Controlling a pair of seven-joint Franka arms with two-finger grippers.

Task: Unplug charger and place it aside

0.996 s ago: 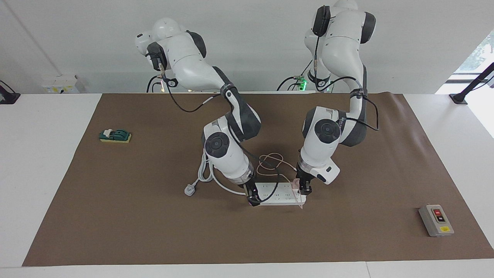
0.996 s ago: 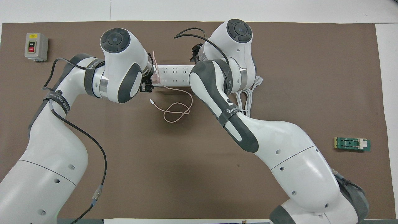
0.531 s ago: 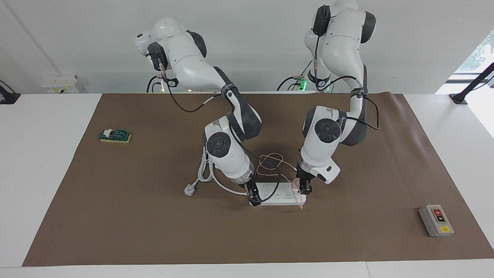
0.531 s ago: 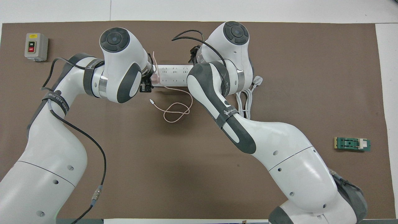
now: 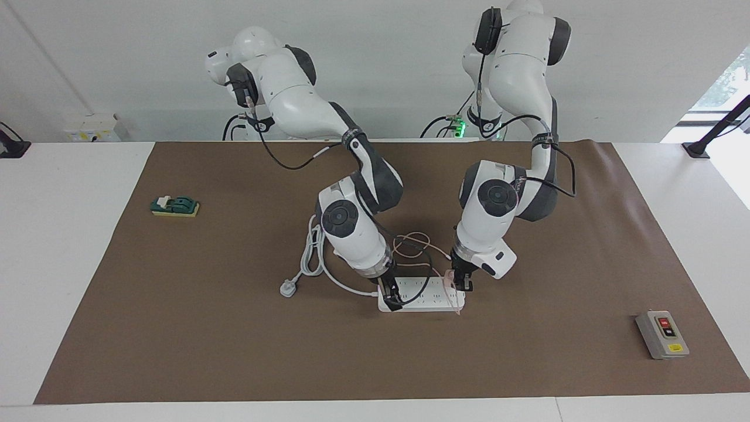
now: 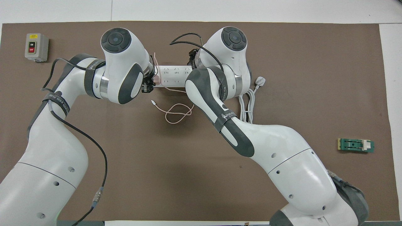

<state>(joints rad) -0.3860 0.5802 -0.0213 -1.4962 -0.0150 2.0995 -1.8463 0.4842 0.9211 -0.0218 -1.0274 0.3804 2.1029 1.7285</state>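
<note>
The pale-pink charger (image 5: 449, 275) sits at the end of the white power strip (image 5: 425, 296) toward the left arm's end of the table. Its thin pink cable (image 5: 410, 243) loops on the mat nearer to the robots. My left gripper (image 5: 462, 285) is shut on the charger. My right gripper (image 5: 391, 296) is down on the strip's other end. In the overhead view the charger (image 6: 156, 80) shows beside the left gripper (image 6: 149, 84); the strip (image 6: 172, 80) lies between both wrists, with the right gripper (image 6: 192, 57) and the cable (image 6: 176, 113) also in sight.
The strip's thick white cord (image 5: 313, 258) and plug (image 5: 287, 288) lie toward the right arm's end. A grey switch box (image 5: 662, 334) sits farther out at the left arm's end. A green block (image 5: 174, 206) lies at the right arm's end. A brown mat (image 5: 234, 351) covers the table.
My right gripper has slid a little along the strip toward the charger. My left gripper has closed on the charger. The strip stays flat on the mat.
</note>
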